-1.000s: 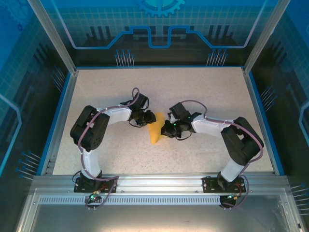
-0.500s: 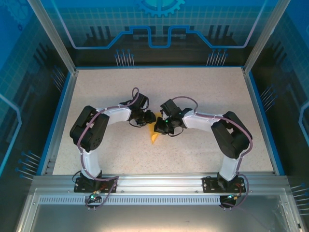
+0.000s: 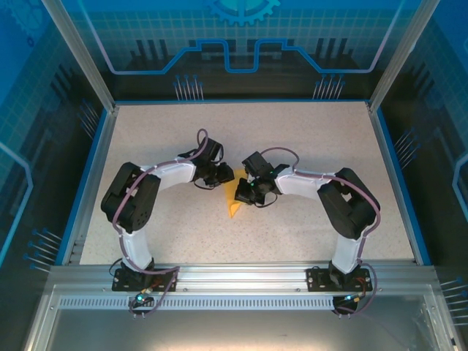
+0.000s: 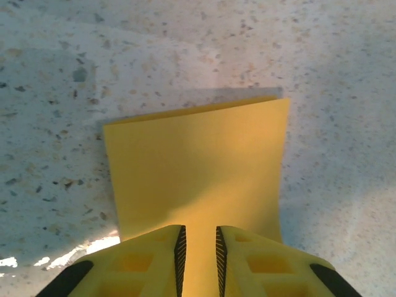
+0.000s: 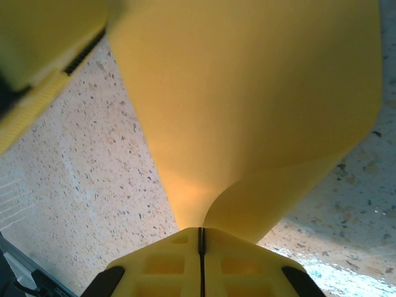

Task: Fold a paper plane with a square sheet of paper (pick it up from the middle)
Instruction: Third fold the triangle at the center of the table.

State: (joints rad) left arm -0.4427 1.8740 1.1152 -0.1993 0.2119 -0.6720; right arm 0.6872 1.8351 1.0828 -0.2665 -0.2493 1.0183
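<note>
The square sheet of paper (image 3: 233, 205) is orange-yellow and sits mid-table between both grippers, its lower tip pointing toward the near edge. My right gripper (image 3: 244, 191) is shut on one edge of it. In the right wrist view the sheet (image 5: 247, 93) curls up and away from the closed fingertips (image 5: 200, 232). My left gripper (image 3: 222, 176) is at the sheet's left side. In the left wrist view its fingers (image 4: 198, 247) stand narrowly apart over the sheet (image 4: 198, 161), whose far edge lies on the table.
The speckled table (image 3: 307, 139) has a blue raised rim (image 3: 93, 175) and frame posts at the back corners. A left gripper finger (image 5: 37, 49) shows at the top left of the right wrist view, close to the sheet.
My right gripper has moved left toward the left gripper, carrying the sheet's edge and covering more of it. The left arm's elbow has shifted slightly left.
</note>
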